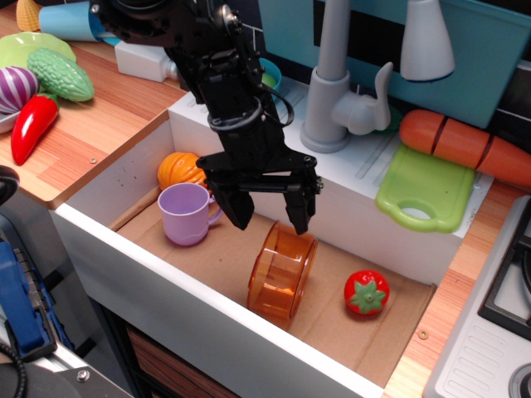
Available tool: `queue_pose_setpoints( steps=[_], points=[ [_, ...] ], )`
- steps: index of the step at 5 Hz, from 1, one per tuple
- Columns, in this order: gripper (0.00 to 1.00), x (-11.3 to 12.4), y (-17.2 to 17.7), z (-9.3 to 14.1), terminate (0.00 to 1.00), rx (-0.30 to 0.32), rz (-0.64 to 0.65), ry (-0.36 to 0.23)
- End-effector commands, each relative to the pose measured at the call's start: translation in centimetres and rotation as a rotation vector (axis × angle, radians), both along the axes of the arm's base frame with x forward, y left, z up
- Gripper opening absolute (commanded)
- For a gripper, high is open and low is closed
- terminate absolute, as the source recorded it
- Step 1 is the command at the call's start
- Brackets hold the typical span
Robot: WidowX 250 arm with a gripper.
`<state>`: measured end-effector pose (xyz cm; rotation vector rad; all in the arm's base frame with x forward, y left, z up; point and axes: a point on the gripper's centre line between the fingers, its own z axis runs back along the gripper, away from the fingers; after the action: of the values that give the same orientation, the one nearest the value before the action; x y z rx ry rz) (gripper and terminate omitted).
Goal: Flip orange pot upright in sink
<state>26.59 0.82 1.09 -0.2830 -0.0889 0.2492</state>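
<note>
Wooden countertop point(99, 124) with light and reddish planks surrounds the basin on the left and right. Dark tiled wall point(518, 83) runs behind. A teal panel point(489, 50) stands at the rear. A grey stovetop point(498, 332) occupies the right corner
</note>
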Motion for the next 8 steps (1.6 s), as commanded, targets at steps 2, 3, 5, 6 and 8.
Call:
queue_pose_setpoints(
  steps=[2, 3, 5, 6, 8],
  points=[
    [1.00, 1.2, -0.7, -0.1, 0.00, -0.029, 0.028, -0.061],
    [1.00, 1.8, -1.8, -0.6, 0.00, -0.043, 0.048, -0.077],
    [1.00, 2.2, -3.1, -1.1, 0.00, -0.056, 0.084, -0.075],
    [0.00, 2.2, -3.7, -1.3, 0.00, -0.068, 0.089, -0.073],
    [0.00, 2.1, -3.8, -1.5, 0.00, -0.077, 0.090, -0.076]
  ],
)
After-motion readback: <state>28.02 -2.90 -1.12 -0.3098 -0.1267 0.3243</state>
